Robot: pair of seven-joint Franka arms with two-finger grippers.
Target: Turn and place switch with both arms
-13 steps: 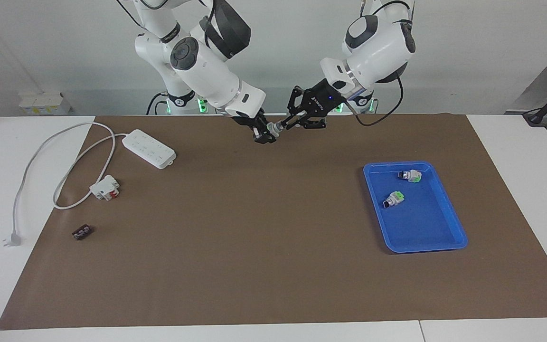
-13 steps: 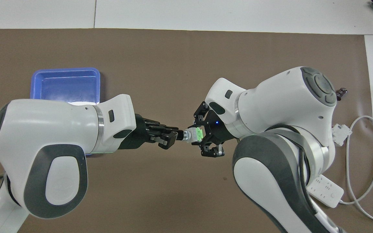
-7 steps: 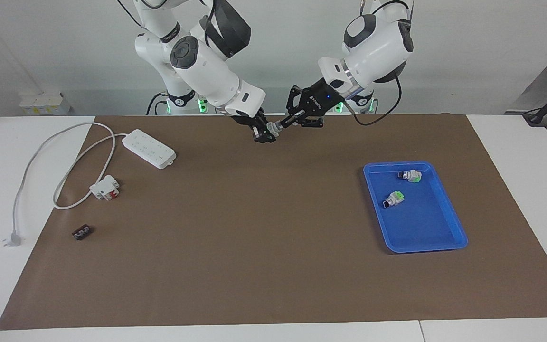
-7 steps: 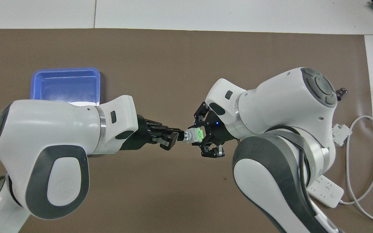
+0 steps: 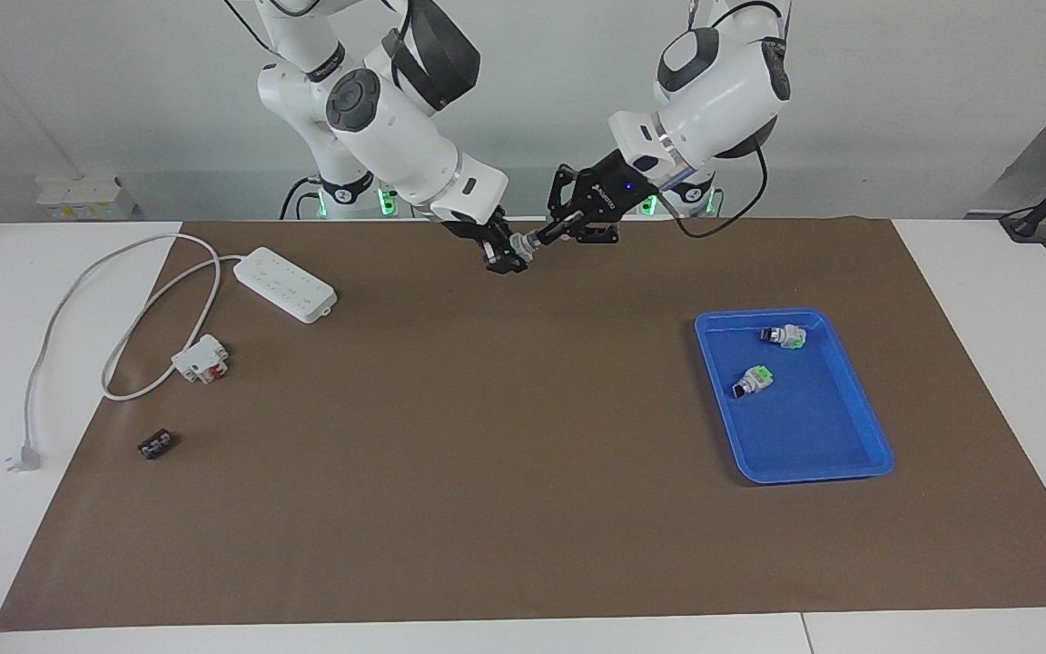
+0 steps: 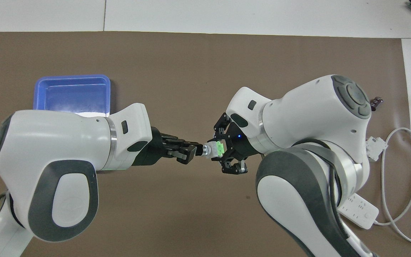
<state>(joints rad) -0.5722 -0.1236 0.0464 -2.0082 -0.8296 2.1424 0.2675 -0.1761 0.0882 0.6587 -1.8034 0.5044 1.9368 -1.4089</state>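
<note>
Meeting midair over the mat, right gripper point(image 6: 223, 151) and left gripper point(image 6: 187, 154) both clamped on switch point(image 6: 213, 149).

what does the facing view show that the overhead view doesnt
Only the facing view shows the two spare switches lying in the blue tray, and the plug end of the white cable.

Only the overhead view shows the held switch's green end at the right gripper, its black knob at the left gripper.

Both show the two grippers meeting on one switch in the air over the brown mat, plus the power strip.
</note>
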